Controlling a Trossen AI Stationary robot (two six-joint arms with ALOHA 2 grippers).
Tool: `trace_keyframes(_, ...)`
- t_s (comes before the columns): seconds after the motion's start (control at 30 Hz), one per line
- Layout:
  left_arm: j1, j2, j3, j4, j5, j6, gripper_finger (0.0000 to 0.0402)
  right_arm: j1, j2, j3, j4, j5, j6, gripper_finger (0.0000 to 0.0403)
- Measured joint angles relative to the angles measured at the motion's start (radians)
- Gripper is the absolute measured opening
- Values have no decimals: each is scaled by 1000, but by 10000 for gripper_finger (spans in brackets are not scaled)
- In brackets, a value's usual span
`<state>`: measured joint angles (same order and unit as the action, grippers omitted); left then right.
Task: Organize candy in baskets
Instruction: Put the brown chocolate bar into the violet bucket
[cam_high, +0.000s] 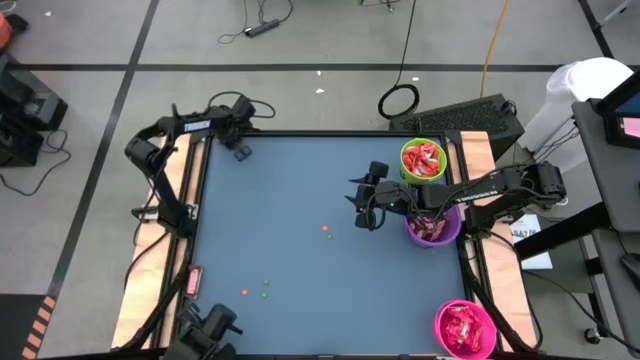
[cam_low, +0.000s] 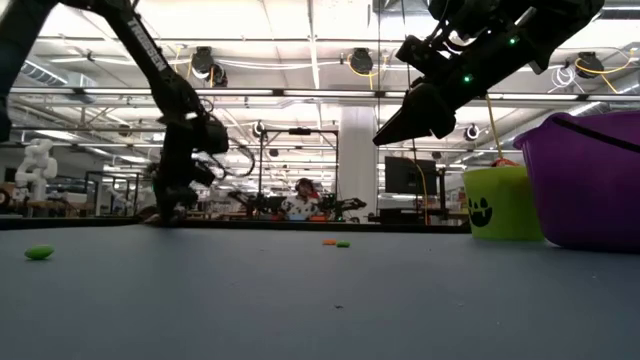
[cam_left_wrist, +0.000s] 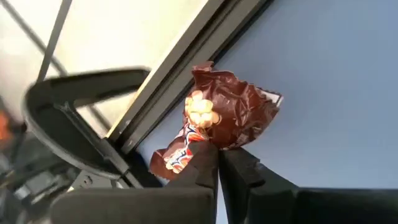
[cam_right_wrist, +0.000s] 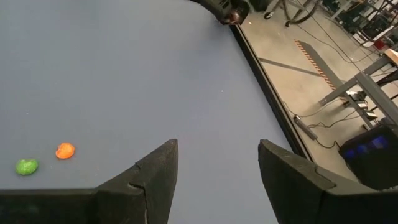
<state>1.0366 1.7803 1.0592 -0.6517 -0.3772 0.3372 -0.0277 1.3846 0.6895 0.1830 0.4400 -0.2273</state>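
The left gripper (cam_left_wrist: 217, 163) sits at the left edge of the tabletop (cam_high: 300, 230), its fingers (cam_left_wrist: 202, 171) pinched together on the lower edge of a dark maroon candy wrapper (cam_left_wrist: 227, 118) with white and orange markings, which stands crumpled above the fingertips just beside the black border rail (cam_left_wrist: 180, 81). The right gripper (cam_right_wrist: 217, 180) hangs above the blue surface just left of the purple basket (cam_high: 433, 228), its fingers (cam_right_wrist: 149, 180) apart and holding nothing. Near it lie a loose orange dot (cam_right_wrist: 64, 150) and a green dot (cam_right_wrist: 26, 167), which are not the sweets to sort. The lime green basket (cam_high: 423, 160) and the purple one each hold red wrapped candy, and the pink basket (cam_high: 465, 328) at the near right corner is also filled with red wrappers. The maroon sweet looks light and thin, with a crinkly, glossy foil skin that will bend and could slip from a shallow pinch; the loose flap is soft, so a hold on it may let the sweet swing or tear free. A firmer hold would likely be across the thicker filled middle rather than the wrapper's tail. Being so light, it should drop cleanly once released over a basket, though it may cling briefly to a fingertip.
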Motion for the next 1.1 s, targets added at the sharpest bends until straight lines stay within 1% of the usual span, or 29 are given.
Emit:
trace_keyframes(0.17, -87, -137, 0, -18, 86, -44, 14, 1, 0, 0, 30, 0, 26, 210)
trace_keyframes(0.23, -143, -208, 0, -16, 157, -64, 11, 3, 0, 0, 32, 0, 67, 210)
trace_keyframes(0.33, -241, -306, 0, 11, 304, -98, 4, 3, 0, 0, 39, -4, 106, 211)
trace_keyframes(0.43, -358, -388, 0, 81, 452, -130, 3, 2, 0, 0, 41, -73, 133, 223)
trace_keyframes(0.5, -441, -421, 0, 143, 522, -149, 4, 1, 0, 0, 70, -115, 141, 239)
trace_keyframes(0.57, -523, -434, 0, 206, 570, -149, 4, 1, 0, 0, 106, -150, 141, 259)
trace_keyframes(0.7, -677, -430, 0, 312, 584, -149, 4, 1, 0, 0, 173, -208, 140, 291)
trace_keyframes(0.8, -773, -409, 0, 403, 584, -149, 4, 1, 0, 0, 204, -208, 137, 302)
trace_keyframes(0.97, -892, -373, 0, 556, 583, -149, 4, 1, 0, 0, 259, -210, 107, 301)
trace_keyframes(1.1, -938, -322, 0, 647, 523, -149, 4, 1, 0, 0, 301, -263, 76, 291)
